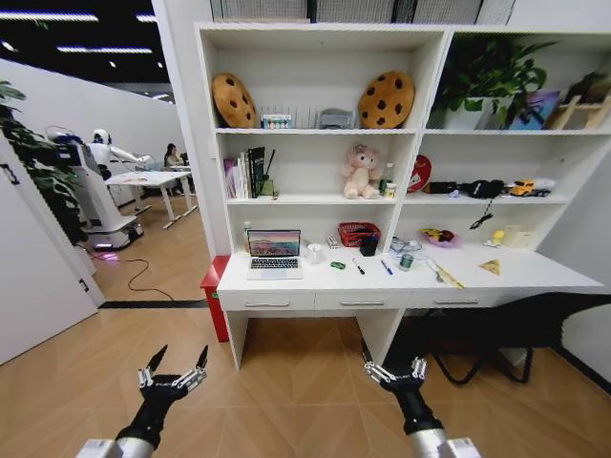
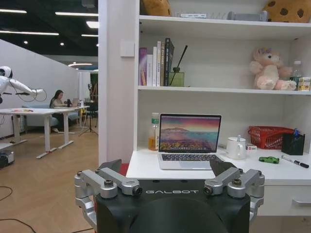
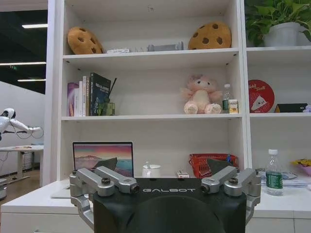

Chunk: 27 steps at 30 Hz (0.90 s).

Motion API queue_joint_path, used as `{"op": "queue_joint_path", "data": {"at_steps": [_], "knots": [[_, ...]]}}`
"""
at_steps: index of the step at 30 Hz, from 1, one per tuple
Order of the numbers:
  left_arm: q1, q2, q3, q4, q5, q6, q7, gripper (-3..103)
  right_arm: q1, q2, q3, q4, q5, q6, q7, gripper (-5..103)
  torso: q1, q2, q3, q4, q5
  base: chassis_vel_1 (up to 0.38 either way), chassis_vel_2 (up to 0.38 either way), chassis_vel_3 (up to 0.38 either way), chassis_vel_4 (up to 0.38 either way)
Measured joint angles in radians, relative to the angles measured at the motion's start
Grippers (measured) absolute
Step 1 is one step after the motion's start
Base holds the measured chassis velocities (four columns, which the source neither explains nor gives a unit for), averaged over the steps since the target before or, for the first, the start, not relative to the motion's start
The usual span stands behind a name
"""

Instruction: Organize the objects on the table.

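The table [image 1: 315,279], a white desk with three drawers, stands some way ahead of me under tall shelving. On it sit a silver laptop [image 1: 274,255] with its lid up, a green toy car, a black pen [image 1: 358,267], a blue pen [image 1: 386,267], a black pen cup [image 1: 368,245] and a small white-capped bottle [image 1: 406,260]. My left gripper [image 1: 176,366] and right gripper [image 1: 393,369] hang open and empty above the floor, well short of the desk. The left wrist view faces the laptop [image 2: 189,141], the green toy car and the black pen [image 2: 294,161].
A white mug [image 1: 316,253], a red basket [image 1: 357,233] and small yellow items [image 1: 449,277] also lie on the desk. A red bin [image 1: 214,286] stands at its left end, a dark chair at its right. Wooden floor lies open between me and the desk.
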Motion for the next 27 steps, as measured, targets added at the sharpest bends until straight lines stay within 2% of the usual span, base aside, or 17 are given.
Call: {"op": "queue_joint_path", "data": {"at_steps": [5, 12, 14, 27], "knots": [[0.000, -0.001, 0.000, 0.000, 0.005, -0.005, 0.001, 101, -0.004, 0.003, -0.009, 0.001, 0.005, -0.005, -0.012, 100, 0.000, 0.000, 0.000, 0.0000, 0.0000, 0.000, 0.000, 0.000, 0.000], [0.001, -0.005, 0.000, 0.002, 0.023, -0.012, 0.002, 97, 0.000, 0.002, -0.007, 0.000, 0.011, -0.012, -0.013, 100, 0.000, 0.000, 0.000, 0.0000, 0.0000, 0.000, 0.000, 0.000, 0.000], [0.004, -0.006, 0.000, 0.005, 0.028, -0.012, 0.003, 101, 0.000, 0.004, -0.006, 0.000, 0.012, -0.012, -0.013, 100, 0.000, 0.000, 0.000, 0.0000, 0.0000, 0.000, 0.000, 0.000, 0.000], [0.010, -0.016, 0.005, 0.004, 0.040, -0.020, 0.009, 98, 0.000, 0.008, -0.002, 0.001, 0.026, -0.022, -0.012, 100, 0.000, 0.000, 0.000, 0.0000, 0.0000, 0.000, 0.000, 0.000, 0.000]]}}
